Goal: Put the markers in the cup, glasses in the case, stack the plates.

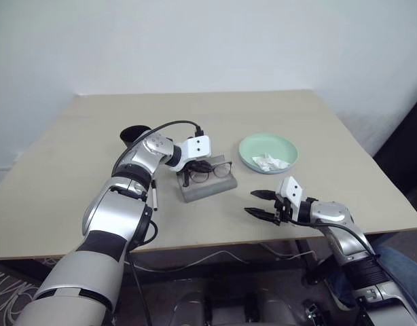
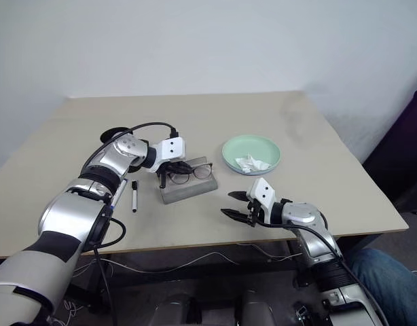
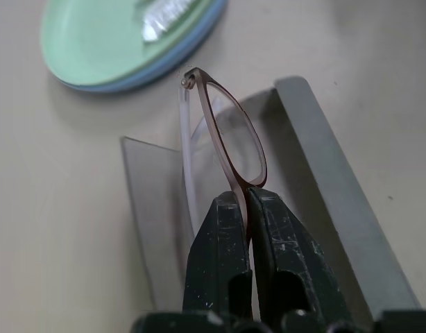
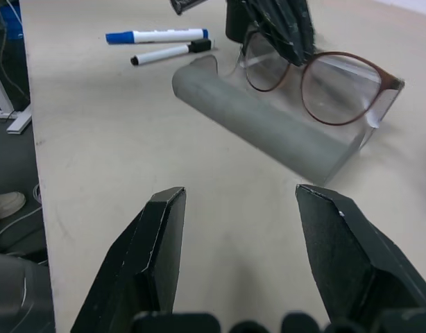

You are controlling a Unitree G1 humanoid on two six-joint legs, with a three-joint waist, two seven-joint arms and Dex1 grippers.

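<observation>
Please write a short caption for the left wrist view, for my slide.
Left gripper shut on glasses above the open case, stacked plates behind.

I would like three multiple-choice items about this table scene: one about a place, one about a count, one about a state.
1. Where is the white tissue?
A. on the green plate
B. inside the case
C. on the bare table

2. How many markers lie on the table?
A. none
B. two
C. four

3. What is the left gripper doing?
A. standing open
B. clamped on the glasses
C. holding the cup

Key:
1 A, it lies in the plate.
2 B, the right wrist view shows two side by side.
3 B, the fingers pinch the frame over the open case.
</observation>
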